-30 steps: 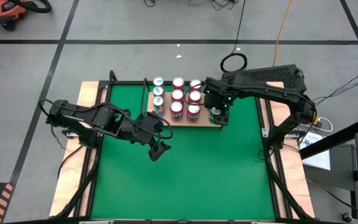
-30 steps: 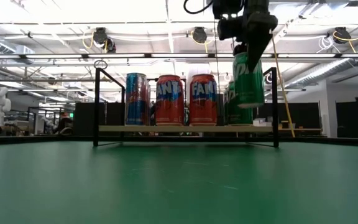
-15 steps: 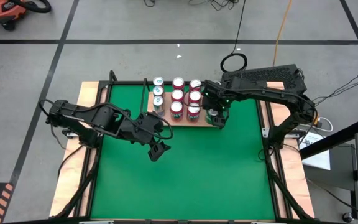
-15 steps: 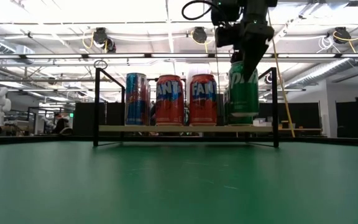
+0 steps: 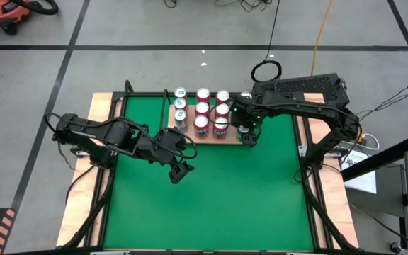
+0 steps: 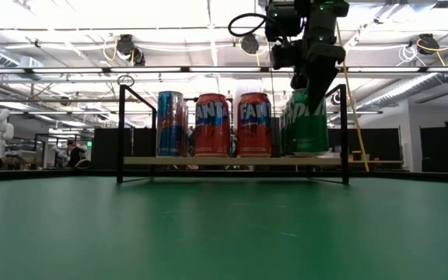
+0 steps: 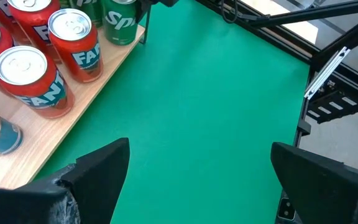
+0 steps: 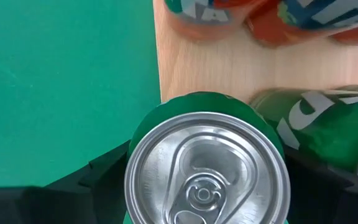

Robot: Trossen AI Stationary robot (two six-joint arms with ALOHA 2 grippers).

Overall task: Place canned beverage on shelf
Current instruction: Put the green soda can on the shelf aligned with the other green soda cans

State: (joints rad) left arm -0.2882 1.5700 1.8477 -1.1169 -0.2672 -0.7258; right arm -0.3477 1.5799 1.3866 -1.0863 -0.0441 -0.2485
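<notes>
From above, the right hand (image 5: pixel 245 132) was seen at the right end of the shelf (image 5: pixel 207 136), closed around a green can (image 5: pixel 244 131). The left hand (image 5: pixel 178 173) was held over the green mat (image 5: pixel 211 191), opened wide and holding nothing.

From table height, the green can (image 6: pixel 306 123) was seen resting on the shelf (image 6: pixel 232 161), next to the red cans (image 6: pixel 233 124).

In the right wrist view, the silver top of the can (image 8: pixel 207 168) was seen between the dark fingers (image 8: pixel 92 177).

Right pincer (image 6: pixel 315 78) lowered green can (image 6: pixel 307 122) onto shelf (image 6: pixel 232 161).
</notes>
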